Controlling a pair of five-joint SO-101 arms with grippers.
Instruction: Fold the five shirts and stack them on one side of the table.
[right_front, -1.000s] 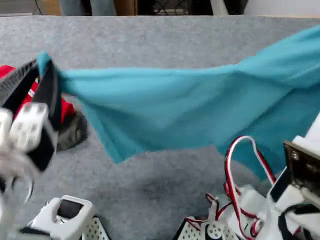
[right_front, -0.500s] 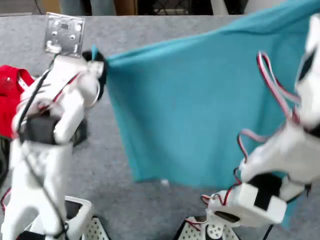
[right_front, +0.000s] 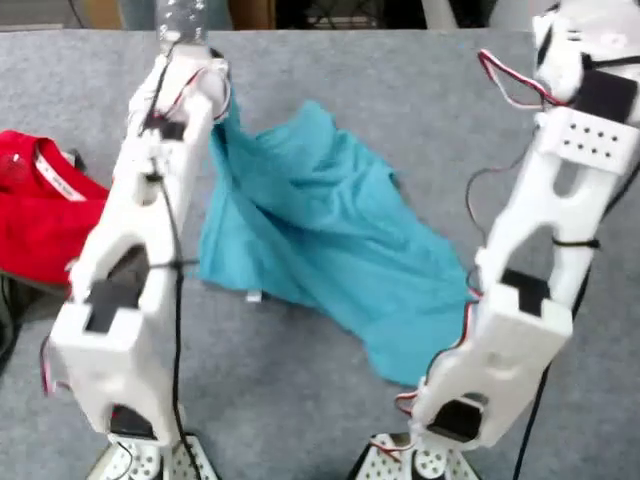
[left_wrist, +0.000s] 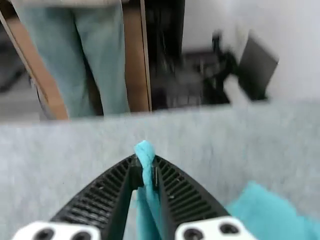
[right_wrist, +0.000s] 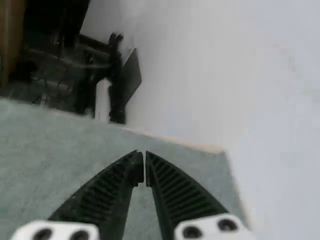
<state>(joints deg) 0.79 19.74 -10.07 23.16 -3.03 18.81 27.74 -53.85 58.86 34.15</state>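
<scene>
Teal shirt (right_front: 330, 230) slumped; left gripper (left_wrist: 144, 169) pinches arm-hidden edge.

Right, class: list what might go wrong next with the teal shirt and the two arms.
The left gripper pinches one corner of the teal shirt, and the rest lies bunched on the table, so a pull may drag it into worse creases.
The right gripper is shut on nothing, so the shirt may not spread flat.
The red shirt lies beside the left arm and could be snagged.
</scene>
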